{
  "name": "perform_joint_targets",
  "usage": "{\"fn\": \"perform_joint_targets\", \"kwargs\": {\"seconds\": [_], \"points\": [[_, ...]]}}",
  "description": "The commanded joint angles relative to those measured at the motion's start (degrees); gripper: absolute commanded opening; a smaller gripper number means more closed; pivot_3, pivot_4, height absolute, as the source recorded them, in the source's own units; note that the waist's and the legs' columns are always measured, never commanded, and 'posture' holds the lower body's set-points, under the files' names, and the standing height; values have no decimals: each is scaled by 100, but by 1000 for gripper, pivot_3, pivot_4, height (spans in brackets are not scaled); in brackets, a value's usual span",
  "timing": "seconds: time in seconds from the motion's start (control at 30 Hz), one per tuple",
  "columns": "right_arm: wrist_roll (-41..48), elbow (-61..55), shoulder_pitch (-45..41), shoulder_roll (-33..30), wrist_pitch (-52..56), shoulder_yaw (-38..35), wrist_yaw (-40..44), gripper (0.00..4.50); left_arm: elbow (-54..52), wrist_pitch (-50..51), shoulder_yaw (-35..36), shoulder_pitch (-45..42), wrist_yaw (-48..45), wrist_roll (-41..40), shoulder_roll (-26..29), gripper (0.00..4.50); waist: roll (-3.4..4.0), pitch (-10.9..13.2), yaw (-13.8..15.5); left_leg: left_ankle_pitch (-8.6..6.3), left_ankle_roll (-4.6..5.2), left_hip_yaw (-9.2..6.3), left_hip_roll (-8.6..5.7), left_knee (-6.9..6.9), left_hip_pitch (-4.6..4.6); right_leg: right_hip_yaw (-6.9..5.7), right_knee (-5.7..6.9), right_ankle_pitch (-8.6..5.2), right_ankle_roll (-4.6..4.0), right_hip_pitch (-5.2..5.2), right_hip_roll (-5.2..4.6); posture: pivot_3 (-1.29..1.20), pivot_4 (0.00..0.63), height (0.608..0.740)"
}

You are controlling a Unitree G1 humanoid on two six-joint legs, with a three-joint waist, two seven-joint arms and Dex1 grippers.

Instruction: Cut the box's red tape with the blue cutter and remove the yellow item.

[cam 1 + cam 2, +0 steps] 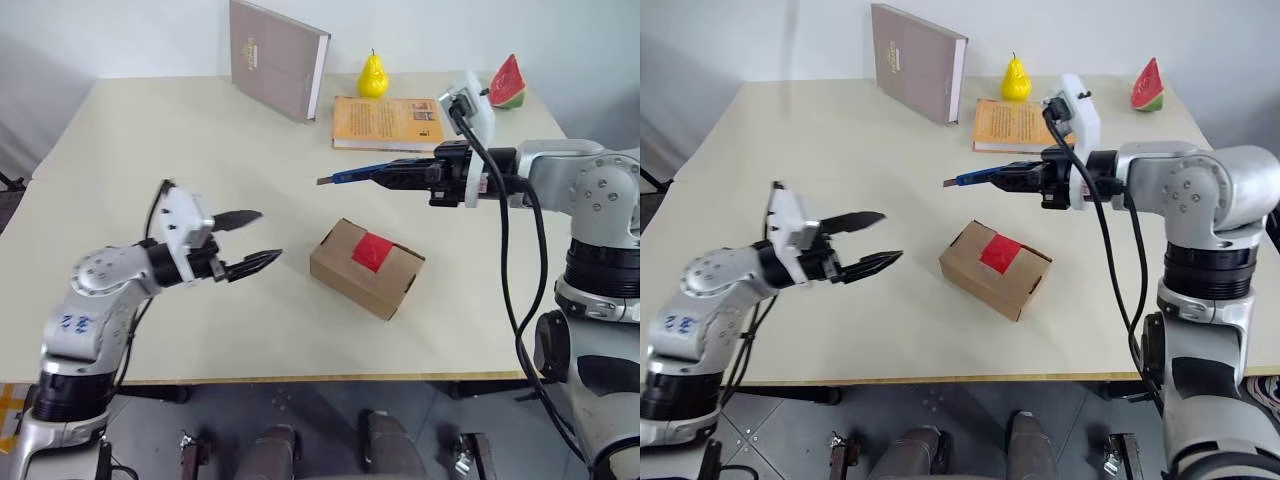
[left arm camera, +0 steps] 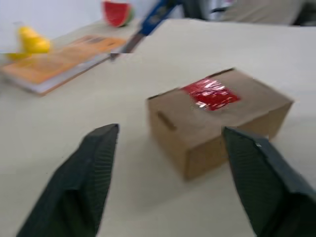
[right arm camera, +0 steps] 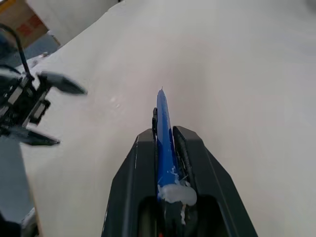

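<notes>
Box (image 1: 366, 268) sits mid-table (image 1: 150, 200), well inside edges.

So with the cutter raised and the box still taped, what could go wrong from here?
1. The box lies loose on the table; the left claw hangs open beside it, so a cut may push it away.
2. The right claw pinches only the blue cutter rear, so pressure on the red tape might twist it.

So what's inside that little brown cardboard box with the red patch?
The small brown cardboard box is closed, a square of shiny red tape sealing its top flaps. Its contents are hidden.
</notes>
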Motion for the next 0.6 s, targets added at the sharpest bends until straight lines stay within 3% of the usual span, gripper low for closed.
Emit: {"fn": "perform_joint_targets", "kwargs": {"seconds": [0.03, 0.3, 0.6], "points": [[147, -481, 73, -74, 92, -271, -237, 153, 352, 52, -539, -604, -182, 125, -326, 2424, 0, 0, -11, 0, 0, 2, 2, 1, -1, 0, -1, 0, 0, 0, 1, 0, 150, 740], [188, -1326, 702, -395, 199, -48, -464, 153, 1633, 518, -1162, -1744, -479, 455, -757, 50, -1, 0, -20, 0, 0, 9, 2, 6, 0, 1, 1, 1, 3, -1, 3, 0, 150, 740], [122, -1522, 967, -485, -107, 249, -490, 153, 2049, 1569, -1579, -2180, -545, 682, -892, 0, -1, 1, -5, 0, 0, 10, 1, 8, 0, 3, 2, 2, 4, -1, 3, 0, 150, 740]]}}
